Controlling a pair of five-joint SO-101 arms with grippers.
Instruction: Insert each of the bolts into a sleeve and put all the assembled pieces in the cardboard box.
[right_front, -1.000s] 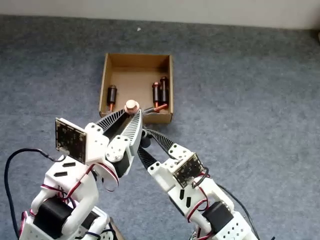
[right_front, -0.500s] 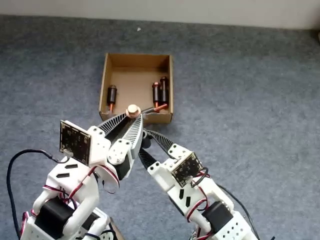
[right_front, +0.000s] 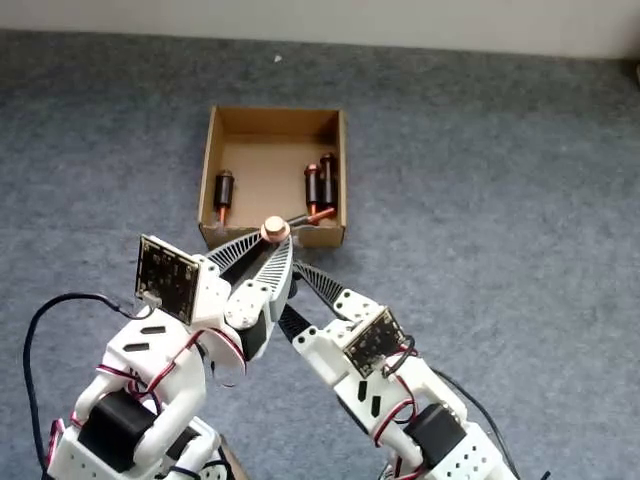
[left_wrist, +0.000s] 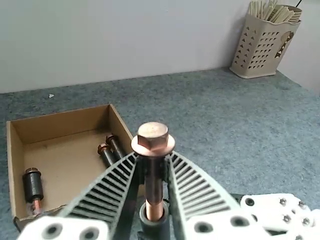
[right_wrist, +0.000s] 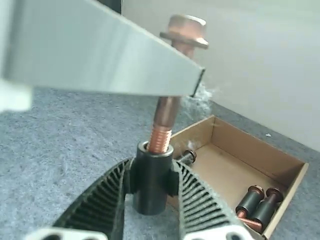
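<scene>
Just beside the cardboard box (right_front: 213, 150), left gripper (left_wrist: 152, 159) clamped on upright bolt (left_wrist: 152, 137). Below it, right gripper (right_wrist: 150, 170) closed around black sleeve (right_wrist: 150, 192); bolt's threaded tip sits in sleeve mouth.

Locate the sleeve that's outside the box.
In the right wrist view the sleeve sits upright in the right tool, the bolt entering its top, close in front of the box.

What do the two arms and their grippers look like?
Both arms have white plastic shells with black motors at the joints. The left arm and the right arm each carry a dark circuit board at the wrist and thin red wires. A black cable loops beside the left arm. The left gripper and right gripper have tapering ribbed fingers.
</scene>
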